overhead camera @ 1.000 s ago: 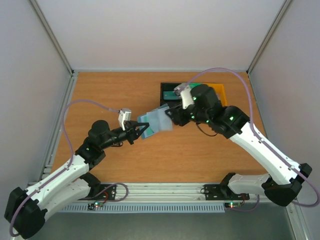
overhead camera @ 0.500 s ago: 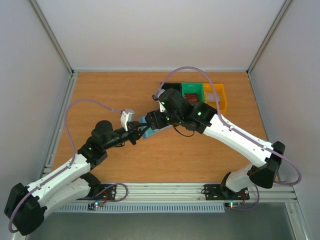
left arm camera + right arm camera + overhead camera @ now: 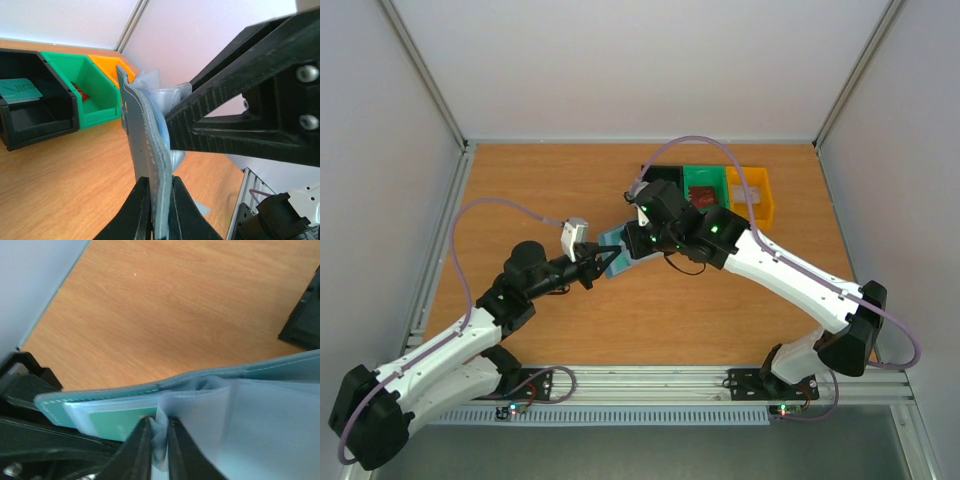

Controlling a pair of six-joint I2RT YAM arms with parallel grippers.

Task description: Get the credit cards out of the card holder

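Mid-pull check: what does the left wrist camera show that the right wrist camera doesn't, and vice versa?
Left wrist only: inside the bins, a teal card in the black bin, a red card in the green bin, and the yellow bin. Right wrist only: the card holder opened, a green card in a clear pocket, and the right end effector pinching a clear sleeve. Both: the card holder over the wooden table; the left end effector clamps its edge.
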